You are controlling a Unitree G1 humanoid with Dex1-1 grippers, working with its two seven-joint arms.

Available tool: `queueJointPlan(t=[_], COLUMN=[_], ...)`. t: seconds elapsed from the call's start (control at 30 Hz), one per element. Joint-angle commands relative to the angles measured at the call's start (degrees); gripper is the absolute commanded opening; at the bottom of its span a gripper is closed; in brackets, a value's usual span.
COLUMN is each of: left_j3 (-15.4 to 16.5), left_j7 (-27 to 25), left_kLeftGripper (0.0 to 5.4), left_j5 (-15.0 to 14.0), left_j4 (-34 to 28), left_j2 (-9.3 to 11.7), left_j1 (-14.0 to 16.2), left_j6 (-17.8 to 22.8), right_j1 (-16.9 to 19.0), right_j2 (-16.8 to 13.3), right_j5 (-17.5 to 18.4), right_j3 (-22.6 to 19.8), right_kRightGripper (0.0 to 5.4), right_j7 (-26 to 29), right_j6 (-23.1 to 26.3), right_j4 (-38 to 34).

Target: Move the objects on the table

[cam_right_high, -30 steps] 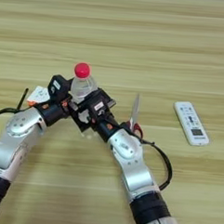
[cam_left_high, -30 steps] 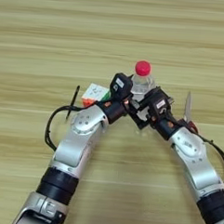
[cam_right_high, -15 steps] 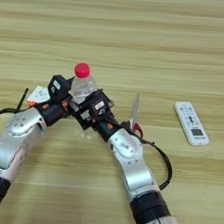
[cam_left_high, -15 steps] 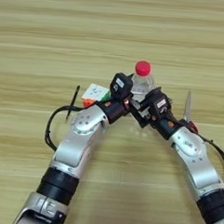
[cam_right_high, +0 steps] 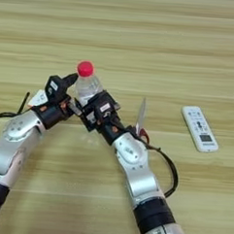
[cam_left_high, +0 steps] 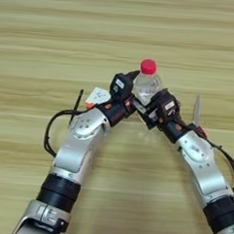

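Observation:
A small clear bottle (cam_left_high: 146,86) with a red cap (cam_right_high: 85,68) stands upright at the table's middle, between both grippers. My right gripper (cam_left_high: 156,105) comes in from the right and is shut on the bottle's lower body, hiding it. My left gripper (cam_left_high: 126,86) is opening at the bottle's left side at neck height. The puzzle cube (cam_left_high: 97,96) lies just left of my left gripper, partly covered by that arm. A thin black pen (cam_left_high: 77,101) lies left of the cube. The red-handled scissors (cam_right_high: 141,116) lie behind my right forearm. The white remote control (cam_right_high: 199,128) lies further right.
The wooden table (cam_left_high: 55,33) stretches bare across the far half of the view. A black cable (cam_left_high: 50,135) loops out beside my left forearm. My two forearms form a V that meets at the bottle.

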Motion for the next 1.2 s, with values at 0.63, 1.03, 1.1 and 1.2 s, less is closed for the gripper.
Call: queueJointPlan(t=[0.63, 1.03, 1.1, 1.2], left_j3=[3.2, 10.8, 11.2, 11.8], left_j7=[-0.8, 5.7, 5.8, 6.0], left_kLeftGripper=[5.4, 5.4, 5.4, 5.4], left_j5=[-1.1, 0.3, 0.3, 0.2], left_j4=[-0.2, 15.3, 17.4, 20.0], left_j2=[1.0, 1.3, 1.3, 1.5], left_j1=[-0.6, -5.3, -5.7, -6.3], left_j6=[-2.7, -11.7, -12.8, -14.3], right_j1=[-3.7, -2.6, -2.6, -2.6], right_j2=[-1.3, -3.8, -4.2, -4.6], right_j5=[0.7, -0.8, -0.6, -0.5], right_j3=[-10.3, -14.3, -15.1, -15.9], right_kRightGripper=[3.18, 3.18, 3.18, 3.18], right_j7=[-9.3, -14.8, -15.4, -16.2], right_j6=[0.5, 0.5, 0.8, 1.2], right_j4=[2.1, 2.0, 2.4, 2.9])
